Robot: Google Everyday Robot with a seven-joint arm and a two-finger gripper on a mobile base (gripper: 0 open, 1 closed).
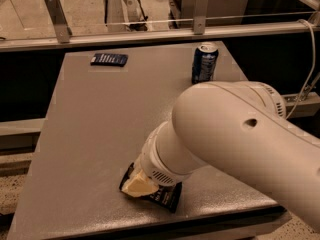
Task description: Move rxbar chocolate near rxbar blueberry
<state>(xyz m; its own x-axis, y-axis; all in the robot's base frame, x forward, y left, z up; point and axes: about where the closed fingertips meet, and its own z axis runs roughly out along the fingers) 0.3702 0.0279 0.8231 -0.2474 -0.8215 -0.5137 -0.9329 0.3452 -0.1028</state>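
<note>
The rxbar chocolate (164, 197), a flat bar in a black wrapper, lies near the table's front edge, mostly covered by my gripper. My gripper (137, 185) is right on top of its left end, with the big white arm (235, 134) reaching in from the right. The rxbar blueberry (109, 59), a flat bar in a dark blue wrapper, lies at the table's far left corner, far from the black bar.
An upright blue drink can (204, 63) stands at the far right of the grey table (90, 134). A metal rail with two posts (150, 34) runs behind the table. The arm hides the table's front right part.
</note>
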